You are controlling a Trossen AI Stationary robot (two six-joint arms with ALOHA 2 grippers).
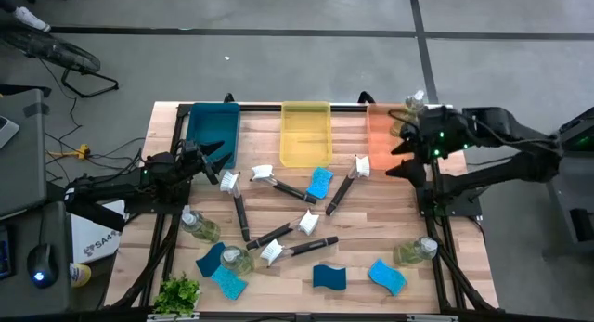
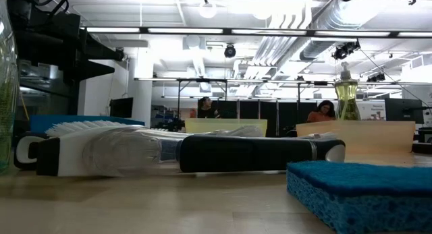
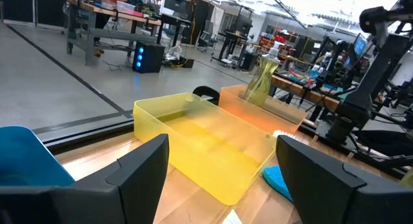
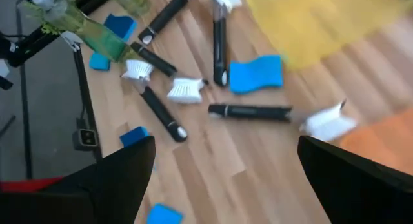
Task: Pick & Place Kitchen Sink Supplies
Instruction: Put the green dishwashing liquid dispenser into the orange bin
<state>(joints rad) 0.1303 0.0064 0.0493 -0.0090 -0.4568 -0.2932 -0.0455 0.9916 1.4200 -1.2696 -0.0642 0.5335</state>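
Three bins along the counter's [image 1: 371, 234] far edge: blue bin [image 1: 213, 127], yellow bin [image 1: 305, 134], orange bin [image 1: 379, 135].

Left gripper [image 1: 215, 162] hovers near the blue bin's front corner, fingers apart, nothing between them.

Right gripper [image 1: 399, 153] sits over the orange bin, fingers spread wide, empty. One bottle [image 1: 409, 109] stands at that bin's far end, close behind the gripper.

Brushes [image 1: 278, 185] lie scattered mid-counter, several crossing or touching. One sponge [image 1: 320, 182] lies just in front of the yellow bin; others [image 1: 387, 276] along the near edge. Three more bottles: two [image 1: 199, 225] on the left side, one [image 1: 414, 251] near the right edge. Plant [image 1: 177, 292] at the near-left corner.

Low view: a brush and a sponge close to the lens.
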